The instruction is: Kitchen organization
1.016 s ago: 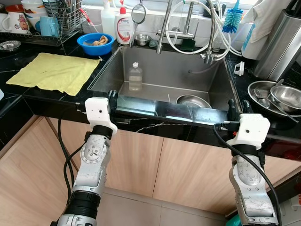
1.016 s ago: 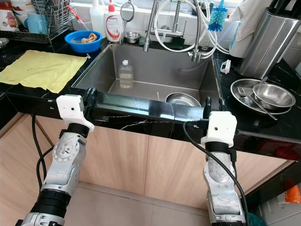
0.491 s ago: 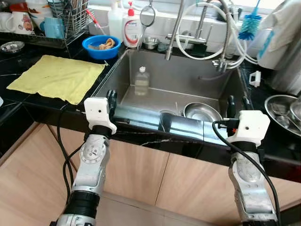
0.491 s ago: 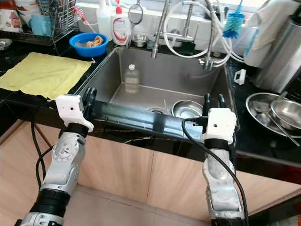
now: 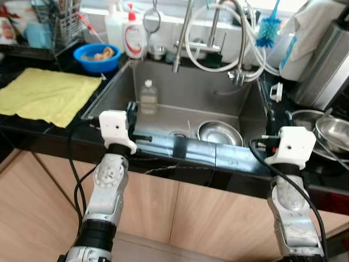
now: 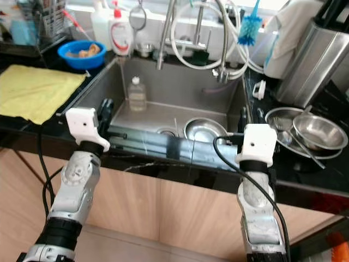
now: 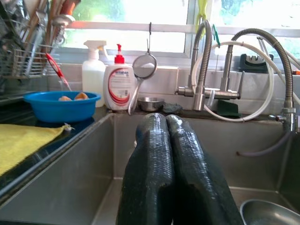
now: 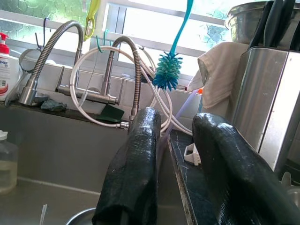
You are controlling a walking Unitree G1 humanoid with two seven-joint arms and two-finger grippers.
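Note:
A steel sink (image 5: 114, 93) lies ahead of me. In it stand a clear plastic bottle (image 5: 148, 96) at the left and a steel bowl (image 5: 220, 132) near the front. My left gripper (image 7: 161, 119) is shut with nothing in it and hangs over the sink's front left rim (image 5: 131, 111). My right gripper (image 8: 180, 123) is open and empty at the sink's front right corner (image 6: 244, 115), near the black counter (image 5: 32, 128). A yellow cloth (image 5: 46, 94) lies flat on the counter to the left.
A blue bowl (image 5: 98, 56) with food and soap bottles (image 5: 132, 38) stand behind the sink's left corner. Faucet hoses (image 5: 218, 33) and a blue brush (image 5: 267, 27) hang at the back. Steel dishes (image 5: 327, 123) and a tall steel container (image 5: 332, 60) crowd the right counter.
The whole view has shifted and blurred, so the camera moved. Both grippers now reach a little further over the sink's front rim; their fingers look unchanged.

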